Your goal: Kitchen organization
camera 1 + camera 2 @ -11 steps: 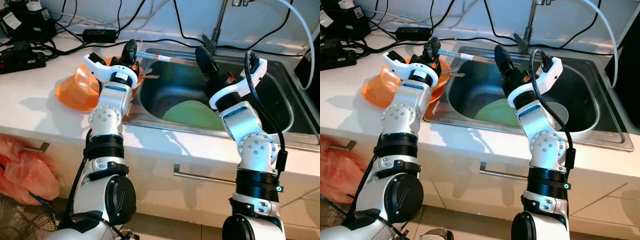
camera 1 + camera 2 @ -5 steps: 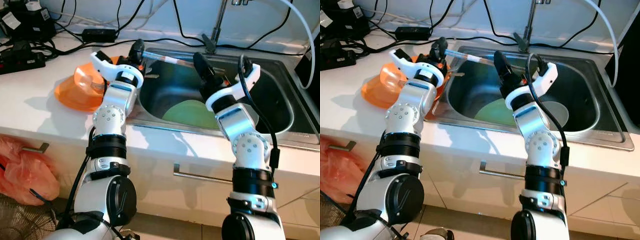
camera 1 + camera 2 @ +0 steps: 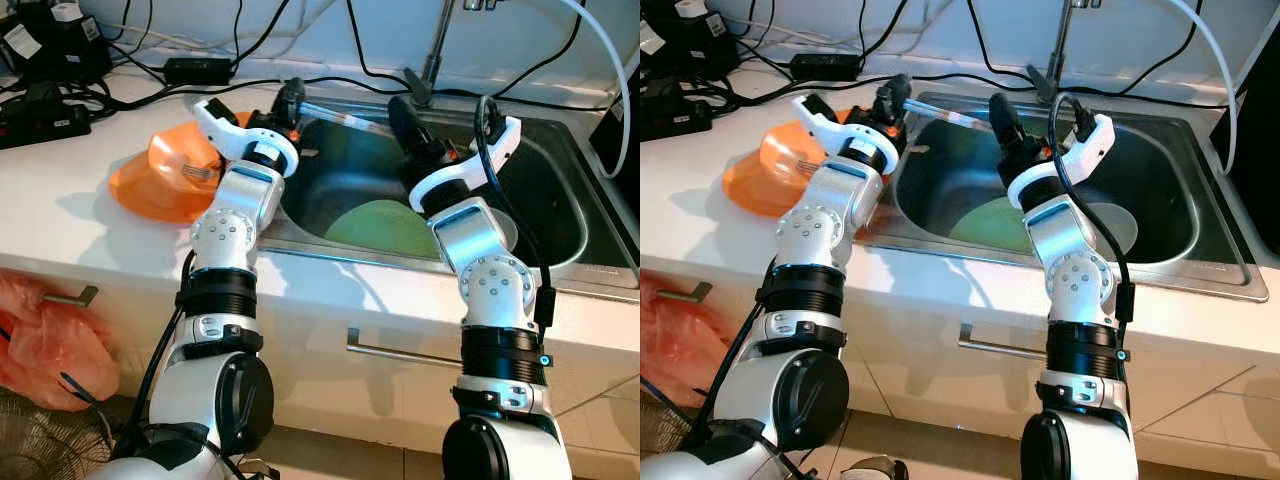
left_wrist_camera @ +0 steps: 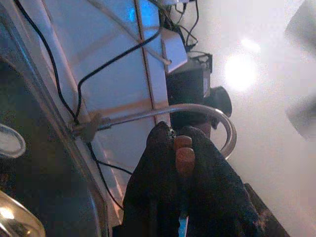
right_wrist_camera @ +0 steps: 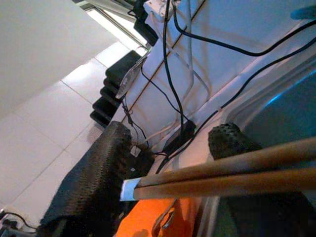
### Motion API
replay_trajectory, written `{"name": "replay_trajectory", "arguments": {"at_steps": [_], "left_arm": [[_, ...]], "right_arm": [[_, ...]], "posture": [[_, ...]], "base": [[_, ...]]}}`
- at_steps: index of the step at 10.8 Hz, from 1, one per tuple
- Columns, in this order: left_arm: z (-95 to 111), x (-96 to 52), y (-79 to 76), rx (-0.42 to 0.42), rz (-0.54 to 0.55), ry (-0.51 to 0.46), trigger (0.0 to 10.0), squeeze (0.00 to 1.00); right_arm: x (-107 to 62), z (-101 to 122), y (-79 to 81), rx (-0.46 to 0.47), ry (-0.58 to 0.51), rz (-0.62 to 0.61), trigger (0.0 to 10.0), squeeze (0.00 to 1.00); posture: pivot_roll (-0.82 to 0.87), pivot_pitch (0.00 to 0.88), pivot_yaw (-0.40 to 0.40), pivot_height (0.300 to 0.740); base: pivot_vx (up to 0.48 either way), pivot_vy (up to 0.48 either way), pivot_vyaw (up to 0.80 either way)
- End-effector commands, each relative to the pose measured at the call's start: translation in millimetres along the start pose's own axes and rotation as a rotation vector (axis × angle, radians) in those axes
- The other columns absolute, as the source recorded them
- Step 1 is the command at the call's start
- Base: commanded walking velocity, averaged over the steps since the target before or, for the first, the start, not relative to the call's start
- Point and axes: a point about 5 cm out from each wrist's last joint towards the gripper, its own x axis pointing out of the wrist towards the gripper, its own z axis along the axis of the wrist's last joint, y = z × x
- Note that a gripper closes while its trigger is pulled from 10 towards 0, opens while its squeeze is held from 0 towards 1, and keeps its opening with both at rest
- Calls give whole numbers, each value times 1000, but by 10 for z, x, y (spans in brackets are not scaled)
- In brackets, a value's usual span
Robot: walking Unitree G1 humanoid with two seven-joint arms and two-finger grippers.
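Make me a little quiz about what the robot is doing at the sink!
1. True or false: the green plate lies inside the sink.
2. What is the left hand holding over the sink? A) a spoon B) chopsticks C) a cup
3. Fill in: the plastic bowl on the counter is ____ in colour.

Key: 1 true; 2 B; 3 orange.
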Motion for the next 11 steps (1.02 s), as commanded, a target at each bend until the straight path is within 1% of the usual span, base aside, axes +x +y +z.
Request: {"name": "replay_trajectory", "arguments": {"at_steps": [1,5,7,8,9,11], "left_arm": [[-813,-59,23,-205,19,140,0,0],[-822,-76,47,-205,28,147,0,0],[-819,-82,69,-192,43,145,0,0],[-822,-79,96,-154,64,150,2941,0],[-837,-81,96,-151,62,162,9843,0],[-858,-90,120,-147,77,173,10000,0]], "right_arm": [[74,29,122,2,-20,41,0,0],[88,55,118,-8,-33,37,0,0],[89,58,115,-10,-34,34,0,0],[92,60,112,-12,-35,32,0,0],[93,63,111,-15,-35,31,0,0],[100,75,107,-21,-38,28,0,0]], "posture": [[72,31,28,740],[71,32,28,740],[70,32,29,740],[70,33,28,740],[70,34,27,740],[69,34,27,740]], "base": [[0,0,0],[0,0,0],[0,0,0],[0,0,0],[0,0,0],[0,0,0]]}}
